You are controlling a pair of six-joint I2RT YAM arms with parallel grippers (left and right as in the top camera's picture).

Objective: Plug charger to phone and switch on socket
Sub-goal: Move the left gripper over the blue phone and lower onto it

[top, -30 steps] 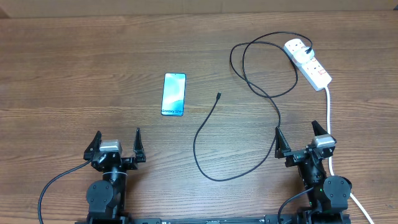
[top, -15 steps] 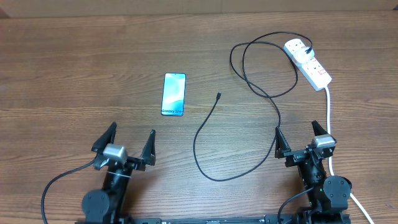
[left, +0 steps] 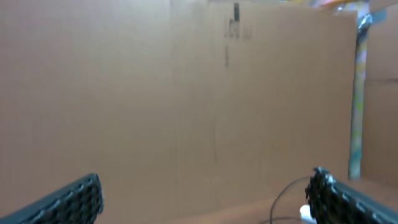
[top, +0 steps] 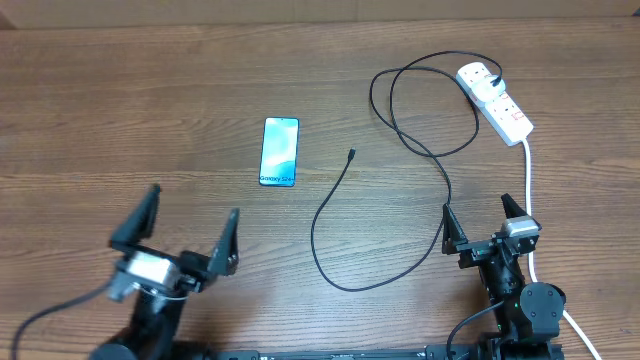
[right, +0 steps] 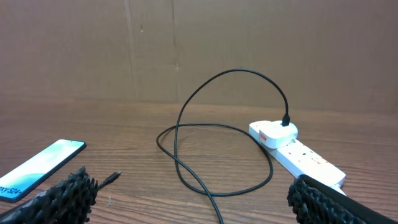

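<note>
Charger, a long thin black cable (top: 322,208), lies untouched on the wooden surface (top: 120,100). Its white plug (right: 280,132) sits in the white power strip socket (top: 497,101), ahead of the right fingers (top: 450,235). A slim blue-screened phone (top: 280,151) lies ahead of the left fingers (top: 228,238), unconnected. Both pairs are spread wide and empty. Connecting and switching remain.

Looks like a robotics lab bench to me, not anyone's home. The left arm (top: 145,318) and right arm (top: 527,300) are mounted at the near edge of a wood-grain counter (top: 120,90). Plain cardboard sheets (right: 186,43) stand behind it as a backdrop. A socket (top: 497,98) lies loose on top.
</note>
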